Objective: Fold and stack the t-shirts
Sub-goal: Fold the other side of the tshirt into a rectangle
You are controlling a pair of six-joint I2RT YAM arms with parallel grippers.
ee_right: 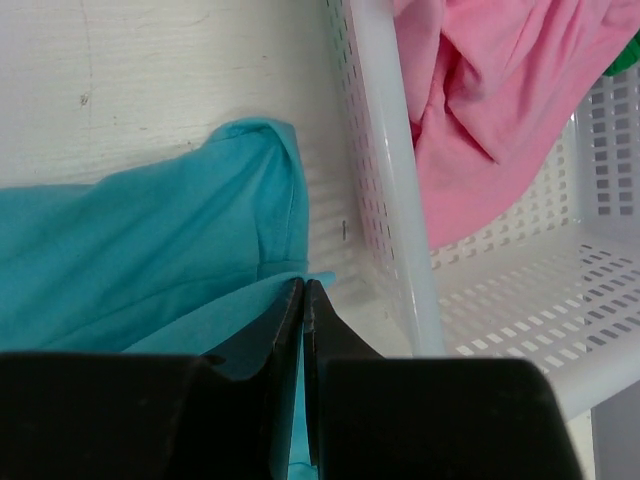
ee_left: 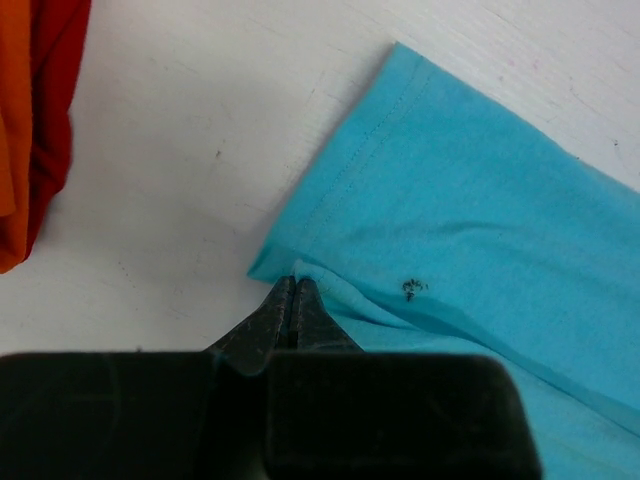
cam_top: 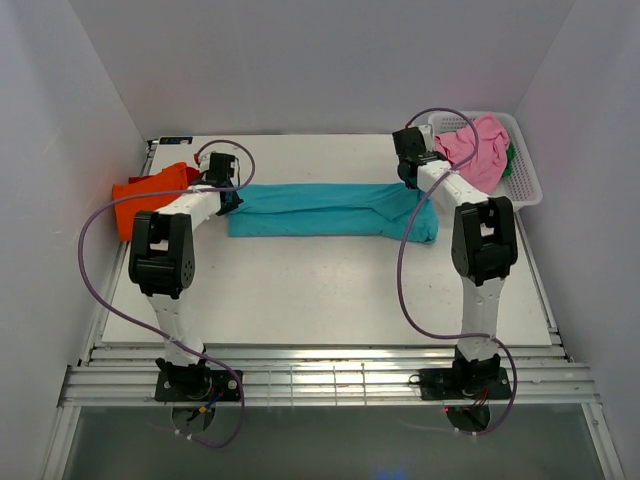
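Observation:
A teal t-shirt (cam_top: 320,210) lies as a long folded band across the middle of the table. My left gripper (cam_top: 228,197) is at its left end, and the left wrist view shows the jaws (ee_left: 293,284) shut on a pinch of the teal hem (ee_left: 480,230). My right gripper (cam_top: 409,180) is at the right end, close to the basket. There the jaws (ee_right: 303,286) are shut with teal cloth (ee_right: 150,260) caught between them. An orange t-shirt (cam_top: 150,195) lies folded, stacked with a red one, at the table's left edge (ee_left: 20,120). A pink t-shirt (cam_top: 478,148) sits crumpled in the basket (ee_right: 490,90).
The white lattice basket (cam_top: 527,185) stands at the back right, its rim (ee_right: 385,130) right beside my right fingers. A bit of green cloth (cam_top: 511,160) shows under the pink one (ee_right: 625,60). White walls close in both sides and the back.

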